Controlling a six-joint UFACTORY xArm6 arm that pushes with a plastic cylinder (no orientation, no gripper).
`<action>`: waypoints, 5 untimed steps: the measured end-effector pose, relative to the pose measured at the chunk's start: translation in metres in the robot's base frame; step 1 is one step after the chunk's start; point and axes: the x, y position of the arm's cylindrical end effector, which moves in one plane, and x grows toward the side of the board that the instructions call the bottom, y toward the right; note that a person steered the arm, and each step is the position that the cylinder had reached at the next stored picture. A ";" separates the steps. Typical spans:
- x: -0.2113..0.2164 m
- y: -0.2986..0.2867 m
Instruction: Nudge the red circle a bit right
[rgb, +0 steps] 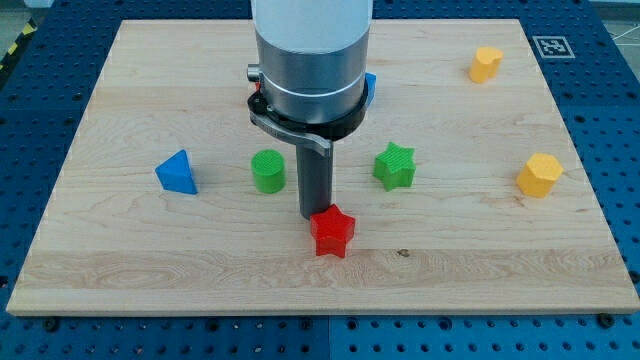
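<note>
Only a sliver of the red circle shows in the camera view, at the left edge of the arm; the arm's wide body covers part of the board's top middle. My tip (315, 216) is at the lower middle of the wooden board (120, 270). It is right against the upper left edge of a red star (333, 233), which partly overlaps the rod's lower end. A green cylinder (268, 171) stands to the left of the rod. A green star (395, 166) stands to its right.
A blue triangle (177, 173) lies at the left. A blue block (370, 82) peeks out from behind the arm's right side. A yellow block (486, 63) sits at the top right, and another yellow block (540, 175) sits near the right edge.
</note>
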 end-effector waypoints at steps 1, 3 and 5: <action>0.013 0.000; -0.086 0.008; -0.215 -0.021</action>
